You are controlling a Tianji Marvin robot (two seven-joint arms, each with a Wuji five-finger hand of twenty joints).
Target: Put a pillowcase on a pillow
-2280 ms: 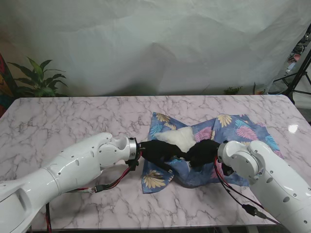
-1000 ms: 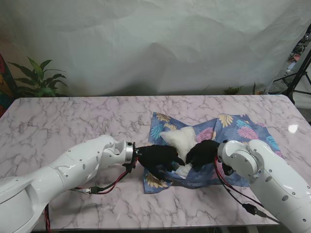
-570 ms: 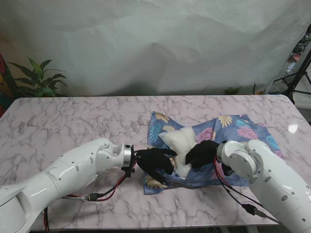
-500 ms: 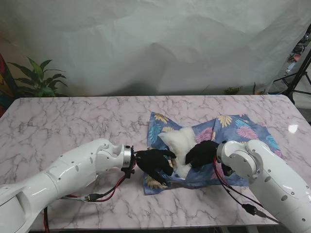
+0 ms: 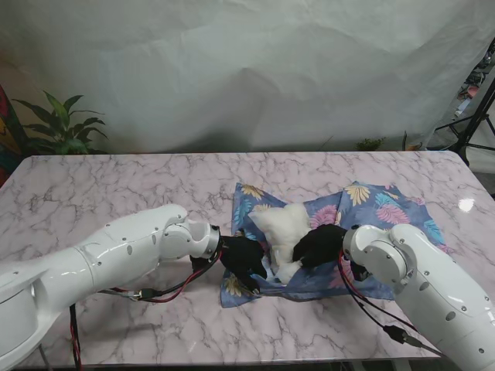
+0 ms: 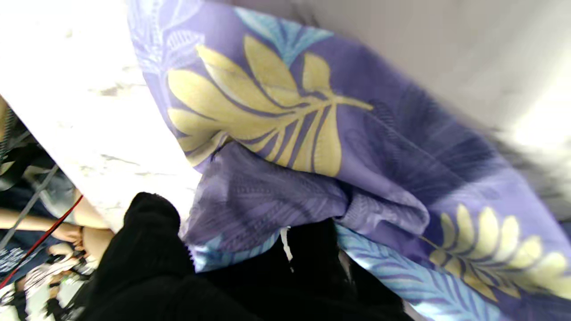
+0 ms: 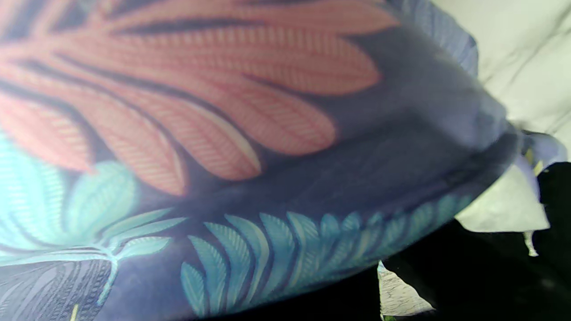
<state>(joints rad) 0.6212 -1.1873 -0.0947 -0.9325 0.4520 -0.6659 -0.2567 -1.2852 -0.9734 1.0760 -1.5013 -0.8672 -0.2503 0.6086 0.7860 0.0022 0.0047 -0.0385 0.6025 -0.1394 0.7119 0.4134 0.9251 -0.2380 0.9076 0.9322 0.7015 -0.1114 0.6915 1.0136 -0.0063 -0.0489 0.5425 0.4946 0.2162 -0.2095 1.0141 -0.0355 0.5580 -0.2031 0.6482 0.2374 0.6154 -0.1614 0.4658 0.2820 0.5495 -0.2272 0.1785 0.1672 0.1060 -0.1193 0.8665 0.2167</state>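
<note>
Both black-gloved hands grip blue leaf-print fabric pillowcase (image 5: 363,232) on marble counter (image 5: 116,193): left hand (image 5: 244,259) at near-left edge, right hand (image 5: 319,245) beside white soft pillow (image 5: 282,226).

Marble table (image 5: 116,193) w/ white backdrop sheet (image 5: 247,69) behind, potted plant (image 5: 58,124) far left, tripod (image 5: 476,116) far right.

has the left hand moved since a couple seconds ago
Yes. The left hand has shifted nearer to me along the marble table, gripping the pillowcase edge.

pillowcase (image 5: 363,209): thin printed cloth | pillow (image 5: 285,224): soft white fabric | table (image 5: 116,193): glossy marble-look top
</note>
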